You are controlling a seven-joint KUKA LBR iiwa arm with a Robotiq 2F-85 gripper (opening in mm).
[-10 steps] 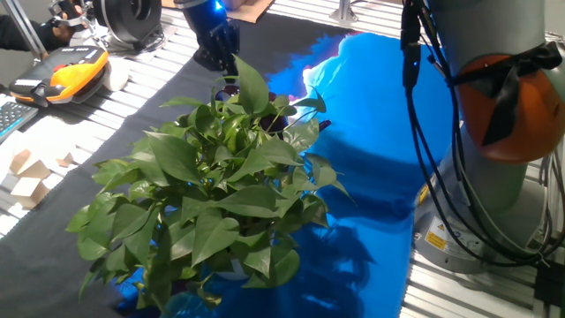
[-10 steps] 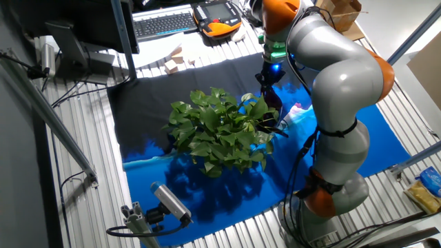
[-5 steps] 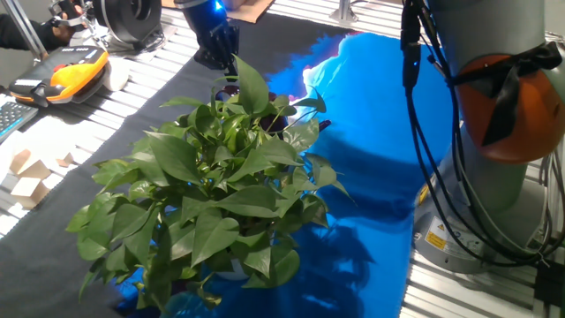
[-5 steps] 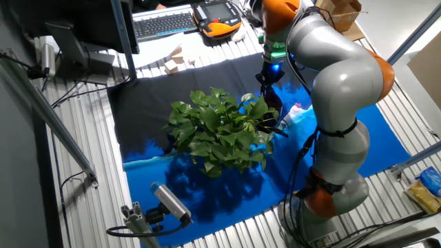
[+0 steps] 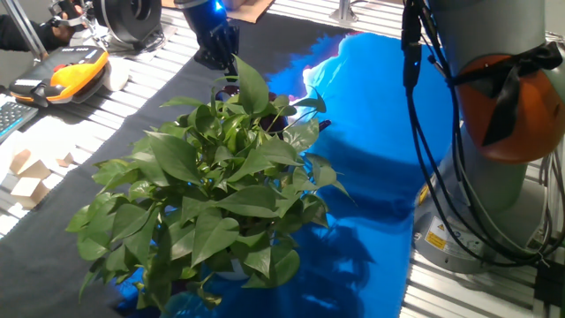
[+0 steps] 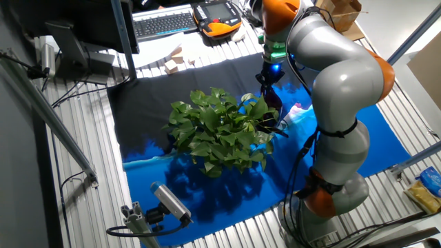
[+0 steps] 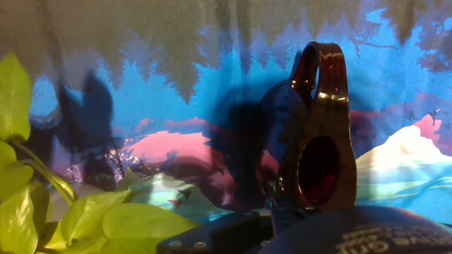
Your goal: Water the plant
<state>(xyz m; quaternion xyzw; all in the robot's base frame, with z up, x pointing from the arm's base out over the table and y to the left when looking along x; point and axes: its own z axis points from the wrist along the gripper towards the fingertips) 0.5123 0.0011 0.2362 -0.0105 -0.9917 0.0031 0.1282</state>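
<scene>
The plant (image 5: 212, 194) is a big bushy pothos with glossy green leaves, standing on the cloth in the middle; it also shows in the other fixed view (image 6: 220, 131), and some leaves (image 7: 42, 219) reach into the hand view at lower left. My gripper (image 5: 216, 44) hangs low at the plant's far edge, its fingertips in sight just above the leaves; the other fixed view (image 6: 270, 89) shows the same. In the hand view the dark maroon cup (image 7: 318, 155) sits close in front of the hand, handle up, and the gripper looks shut on it.
A blue patterned cloth (image 5: 371, 106) and a black cloth (image 5: 115, 124) cover the table. An orange teach pendant (image 5: 75, 71), a keyboard (image 6: 165, 24) and small wooden blocks (image 5: 26, 177) lie at the edge. The robot's base and cables (image 5: 494, 177) stand at the right.
</scene>
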